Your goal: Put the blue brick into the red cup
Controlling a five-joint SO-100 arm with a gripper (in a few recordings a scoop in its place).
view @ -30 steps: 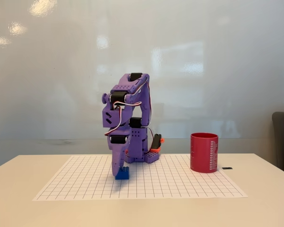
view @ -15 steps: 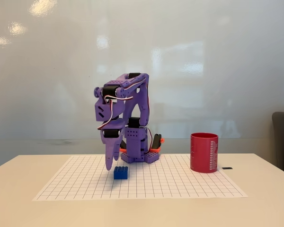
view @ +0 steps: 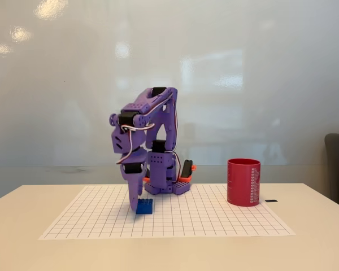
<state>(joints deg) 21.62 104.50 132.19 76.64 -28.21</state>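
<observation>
Your purple arm is folding forward from its base, elbow up high, wrist dropping almost straight down so the claw [view: 136, 204] is pointing at the grid mat [view: 214, 217]. The claw tips are sitting right at the blue brick [view: 144, 206], overlapping its left side in the fixed view. Honestly I can't tell whether it's clamping the brick or just standing loose beside it, since the fingers are lining up from this angle.

The brick is resting on the mat, left of centre, in front of the arm's base. The red cup [view: 243, 182] is standing upright well off to the right, near the mat's far right edge on the tabletop [view: 316, 243].

Compared to half a second ago, you're lowering again: the claw was hanging just above and left of the brick then, now it's down at brick level. The brick is sitting in about the same spot.
</observation>
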